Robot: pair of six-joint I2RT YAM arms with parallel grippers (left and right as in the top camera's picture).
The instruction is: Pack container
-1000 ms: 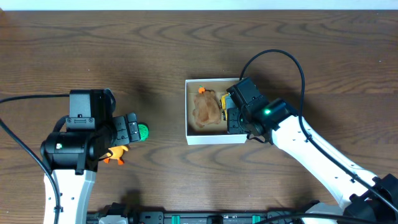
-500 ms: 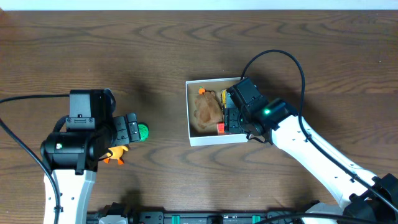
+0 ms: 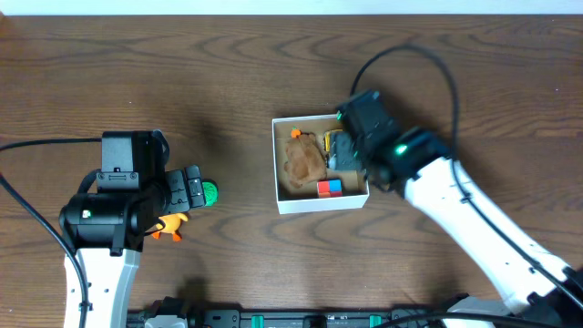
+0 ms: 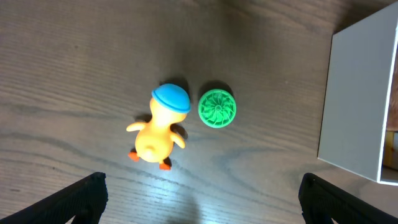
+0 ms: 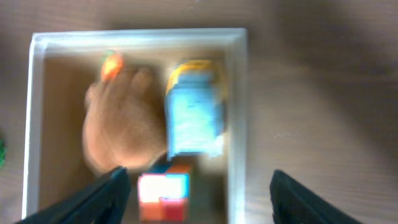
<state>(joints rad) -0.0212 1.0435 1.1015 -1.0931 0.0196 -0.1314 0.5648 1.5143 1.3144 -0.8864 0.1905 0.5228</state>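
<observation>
Your right gripper, fingers spread wide, hangs above the container; your left gripper, equally splayed, hovers with a yellow duck just ahead.

Left arm and right arm: glossy white links, black boxy wrist housings, one green indicator light each, black cable trailing. Left tool, right tool: matte black fingers.

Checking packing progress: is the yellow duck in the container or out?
Out: the duck lies on the table, apart from the container.
</observation>
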